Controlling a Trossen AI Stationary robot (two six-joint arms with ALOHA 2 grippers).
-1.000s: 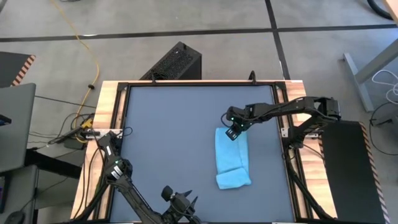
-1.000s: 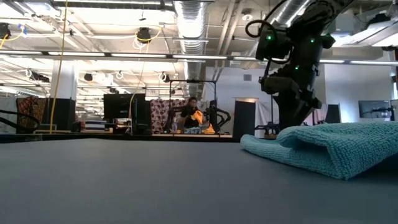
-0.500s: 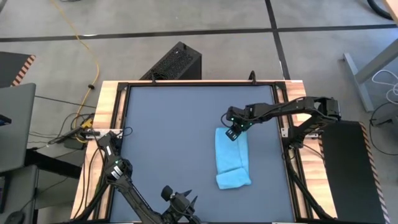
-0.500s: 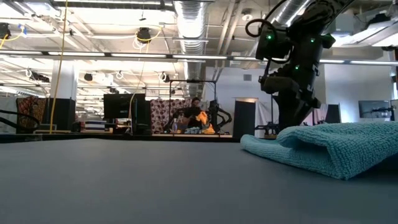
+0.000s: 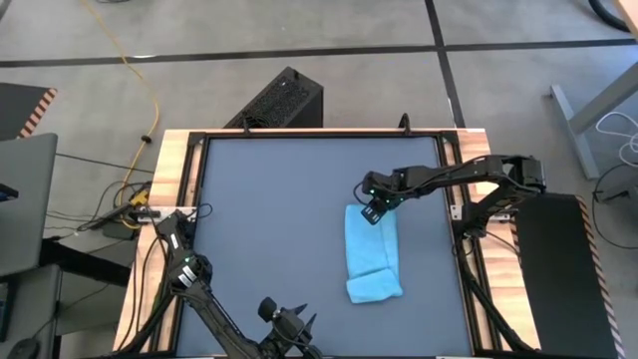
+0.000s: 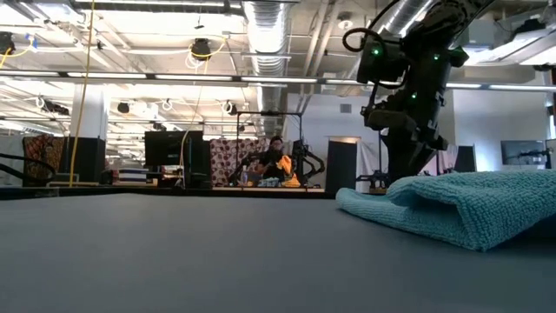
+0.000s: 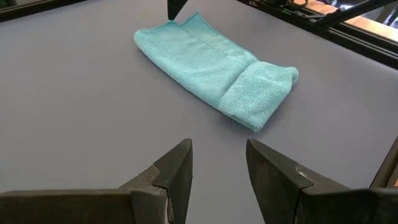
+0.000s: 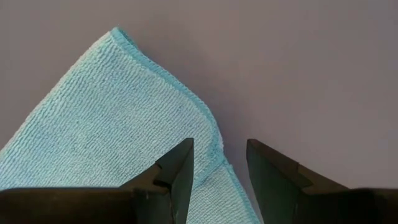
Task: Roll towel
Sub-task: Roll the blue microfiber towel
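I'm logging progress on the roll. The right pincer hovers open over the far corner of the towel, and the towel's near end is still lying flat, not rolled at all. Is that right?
Not quite. The near end of the towel is already folded or rolled over into a thicker band, as the left wrist view shows. The rest holds: the right pincer hovers open over its far corner.

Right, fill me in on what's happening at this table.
The right gripper hangs over the far end of the towel, fingers open astride that end's edge near a corner, nothing gripped. The towel lies on the dark table as a long strip, and its near end is already folded or rolled into a thicker bundle. The left gripper waits at the table's near edge, open and empty, pointed toward the towel.
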